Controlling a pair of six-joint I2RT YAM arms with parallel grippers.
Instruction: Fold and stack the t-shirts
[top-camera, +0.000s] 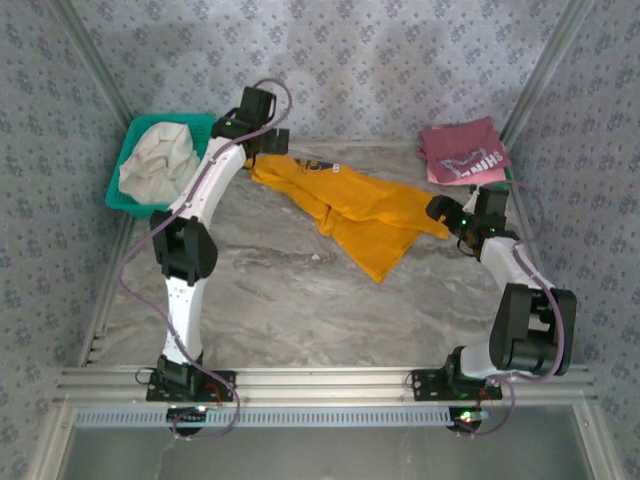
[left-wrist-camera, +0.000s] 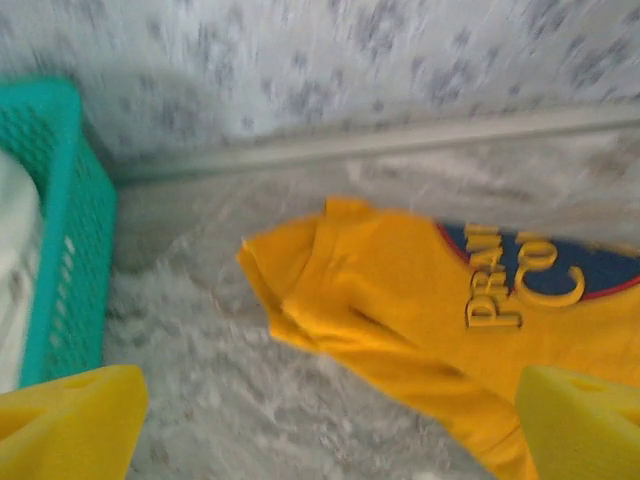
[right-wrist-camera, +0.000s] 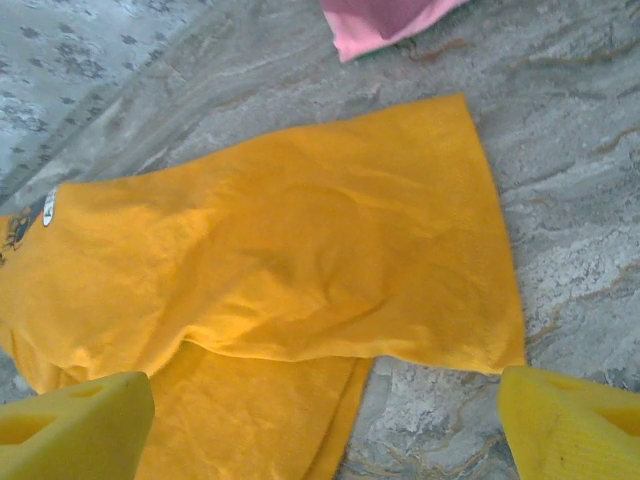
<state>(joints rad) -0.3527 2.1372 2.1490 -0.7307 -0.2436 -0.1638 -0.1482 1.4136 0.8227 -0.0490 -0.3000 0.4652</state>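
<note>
Mustard-yellow t-shirt (top-camera: 360, 215) sprawls crumpled across the centre of the marble table (top-camera: 280, 290), with the maroon t-shirt (top-camera: 465, 150) folded at 2 o'clock.

Left wrist: left gripper (left-wrist-camera: 325, 425) gapes wide and holds nothing, the blue print (left-wrist-camera: 540, 265) at 3 o'clock.

Right wrist: right gripper (right-wrist-camera: 320, 425) is spread wide and empty over yellow cloth, the pink t-shirt (right-wrist-camera: 385, 20) at 12 o'clock.

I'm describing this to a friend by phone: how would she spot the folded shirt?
Start at the marble table, then its far right corner. The folded shirt lies there, pinkish-red with white lettering, unlike the yellow shirt sprawled unfolded mid-table.
</note>
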